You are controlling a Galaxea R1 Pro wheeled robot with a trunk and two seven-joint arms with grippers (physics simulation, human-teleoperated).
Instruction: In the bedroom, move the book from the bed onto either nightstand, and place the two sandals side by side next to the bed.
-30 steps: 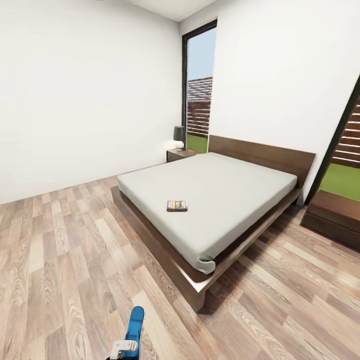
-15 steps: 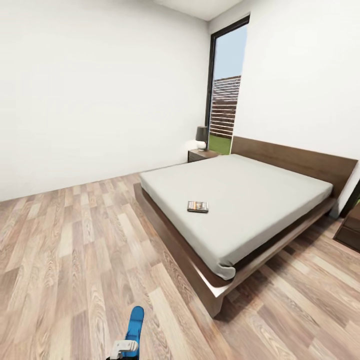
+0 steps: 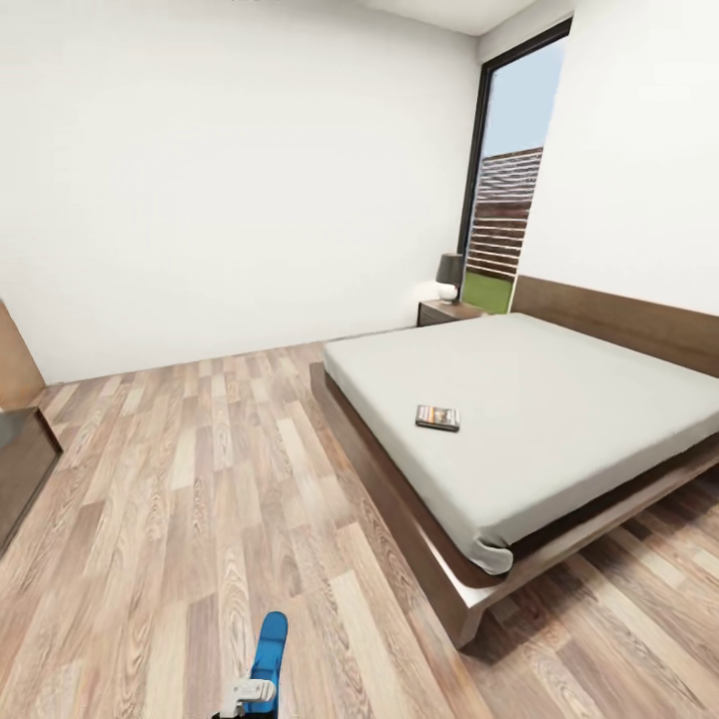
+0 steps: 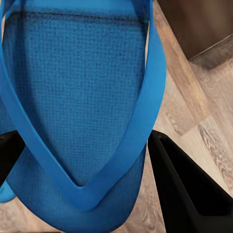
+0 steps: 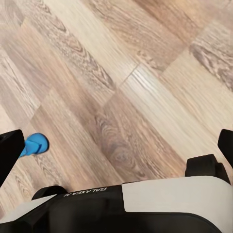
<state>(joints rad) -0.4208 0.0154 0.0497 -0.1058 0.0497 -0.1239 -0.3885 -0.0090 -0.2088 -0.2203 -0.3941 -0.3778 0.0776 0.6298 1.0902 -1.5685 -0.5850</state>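
Note:
The bed [image 3: 559, 399], dark wood frame and pale mattress, takes up the right of the head view. The book [image 3: 437, 417] lies flat on the mattress near its left side. A nightstand [image 3: 449, 312] stands at the bed's far corner, by the headboard. One blue sandal [image 3: 269, 654] is held low in front of me by my left gripper [image 3: 246, 693]. In the left wrist view its sole and straps [image 4: 82, 87] sit between the black fingers [image 4: 187, 194], the left gripper [image 4: 85, 143] shut on it. My right gripper [image 5: 116, 145] is open above bare floor.
A dark lamp [image 3: 450, 272] stands on the nightstand beside a tall window [image 3: 504, 200]. A dark-brown dresser [image 3: 18, 454] is at the left edge. Wood floor [image 3: 200, 479] stretches from me to the bed. A bit of the blue sandal [image 5: 34, 144] pokes in near my base [image 5: 121, 204].
The camera has turned left: the bed has slid toward the picture's right and the dresser has come in at the left. The sandal stays in my left gripper.

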